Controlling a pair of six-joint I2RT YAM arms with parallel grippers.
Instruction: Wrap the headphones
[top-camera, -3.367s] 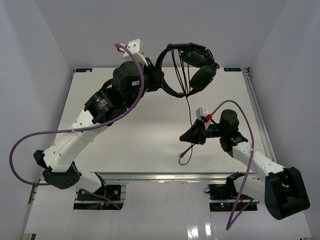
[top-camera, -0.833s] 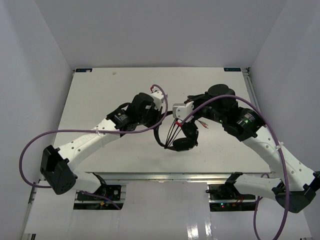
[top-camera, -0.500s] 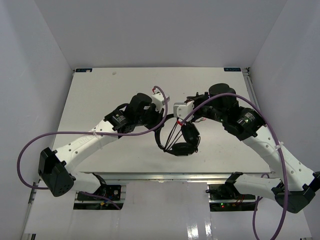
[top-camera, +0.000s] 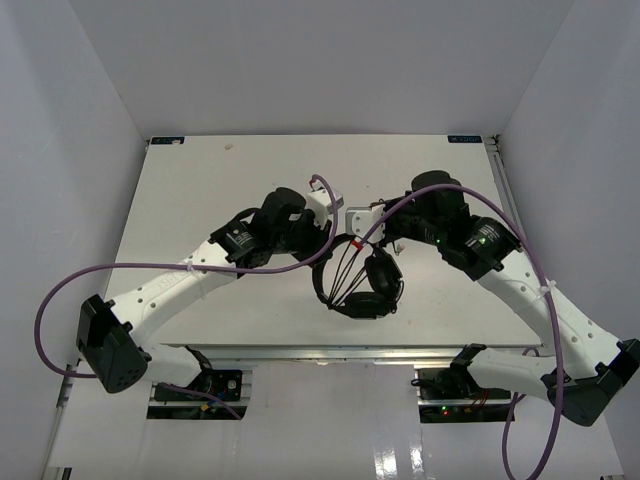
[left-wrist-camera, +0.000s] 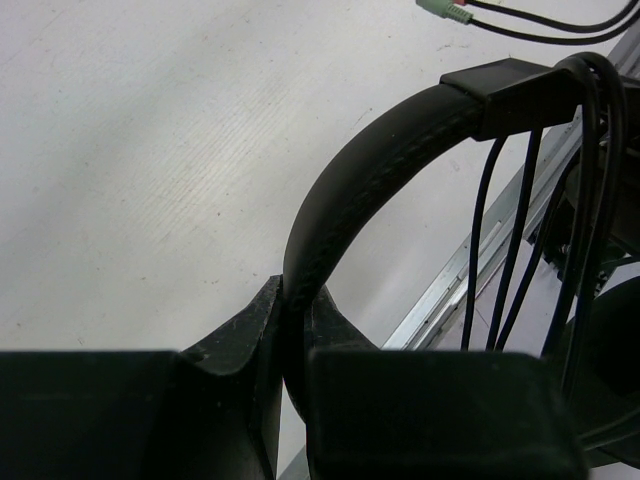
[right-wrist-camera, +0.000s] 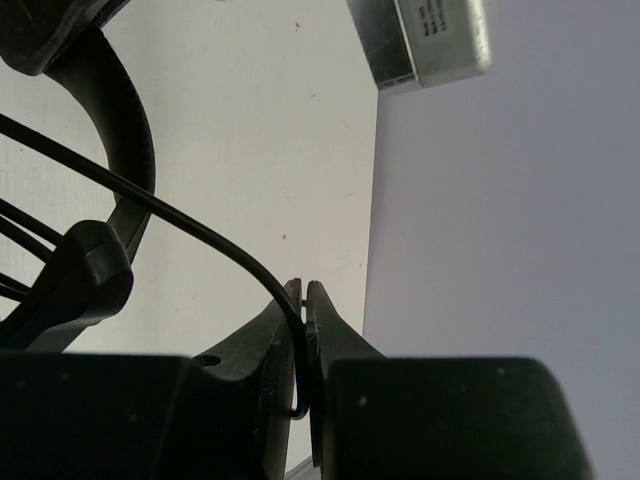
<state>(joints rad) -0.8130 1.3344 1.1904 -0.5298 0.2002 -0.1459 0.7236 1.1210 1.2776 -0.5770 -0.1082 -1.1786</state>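
Both white-and-black arms reached inward over the middle of the matte white surface (top-camera: 200, 190), elbows bent and wrists almost meeting. The left fingers (left-wrist-camera: 266, 318), of dull black plastic, were clamped edge-on around the stitched, leather-like black headband (left-wrist-camera: 370, 165) of the small black over-ear headphones (top-camera: 322, 285). The headphones sat between the two wrists toward the front of the surface, and whether they rested on it could not be told. Their round padded earcups (top-camera: 381, 270) lay close together on the right-arm side. Several strands of the thin, smooth black cord (left-wrist-camera: 515, 230) crossed the headband's arch. The right fingers (right-wrist-camera: 286, 312) were pinched shut on one strand. A thick purple cable (top-camera: 60, 290) looped beside the left arm.
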